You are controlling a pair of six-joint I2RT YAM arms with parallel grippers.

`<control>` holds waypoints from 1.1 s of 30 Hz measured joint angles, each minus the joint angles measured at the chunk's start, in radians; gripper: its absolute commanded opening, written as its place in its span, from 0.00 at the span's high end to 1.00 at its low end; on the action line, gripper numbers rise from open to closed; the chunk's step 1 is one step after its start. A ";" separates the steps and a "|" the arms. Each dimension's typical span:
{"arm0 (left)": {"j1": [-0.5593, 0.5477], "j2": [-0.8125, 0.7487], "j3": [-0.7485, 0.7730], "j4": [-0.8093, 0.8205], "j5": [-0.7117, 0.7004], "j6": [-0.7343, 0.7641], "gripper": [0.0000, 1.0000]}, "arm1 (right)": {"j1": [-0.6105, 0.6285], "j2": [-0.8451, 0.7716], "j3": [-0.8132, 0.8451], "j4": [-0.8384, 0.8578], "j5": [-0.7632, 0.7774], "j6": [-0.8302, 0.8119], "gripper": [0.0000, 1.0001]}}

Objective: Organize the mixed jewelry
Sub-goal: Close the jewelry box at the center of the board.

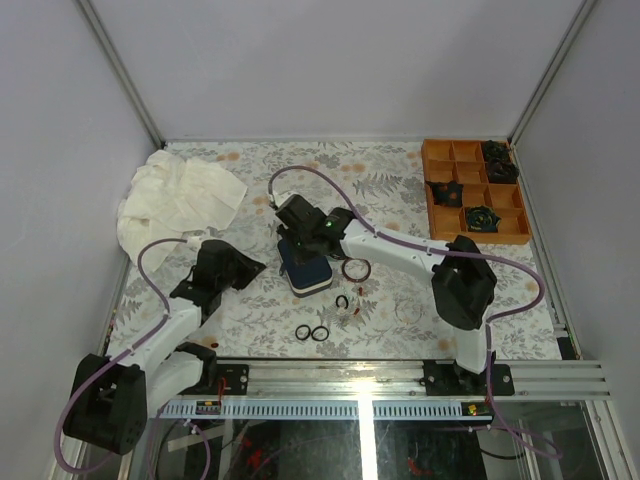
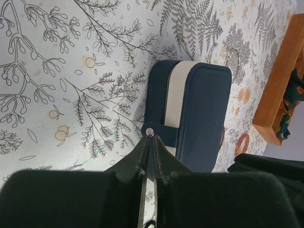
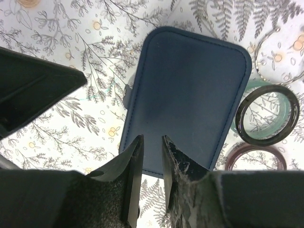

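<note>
Left pincer (image 2: 151, 137) shut, empty, tips a little short of navy case (image 2: 204, 118) tab. Right pincer (image 3: 151, 147) narrowly parted over case edge; grip unclear.

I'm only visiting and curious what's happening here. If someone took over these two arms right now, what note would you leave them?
Left gripper: shut, tips a little short of the tab of the case.
Right gripper: narrowly open over the case's edge, empty.
Jewelry: bangle, black rings and small pieces lie loose on the table beside the case.
Done: nothing visibly sorted; the case looks shut.
Left: probably open the case, then put every piece away.
</note>
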State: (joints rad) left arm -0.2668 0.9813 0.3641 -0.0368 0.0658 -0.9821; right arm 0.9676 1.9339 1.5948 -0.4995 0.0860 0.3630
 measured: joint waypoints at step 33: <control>-0.015 0.382 -0.098 0.496 0.121 -0.034 1.00 | 0.035 0.140 0.036 0.020 0.043 -0.008 0.74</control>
State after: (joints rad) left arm -0.2817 1.3636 0.2665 0.4591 0.1864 -1.0161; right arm 1.0031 2.0735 1.6306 -0.4793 0.1295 0.3553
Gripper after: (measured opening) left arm 0.001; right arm 0.263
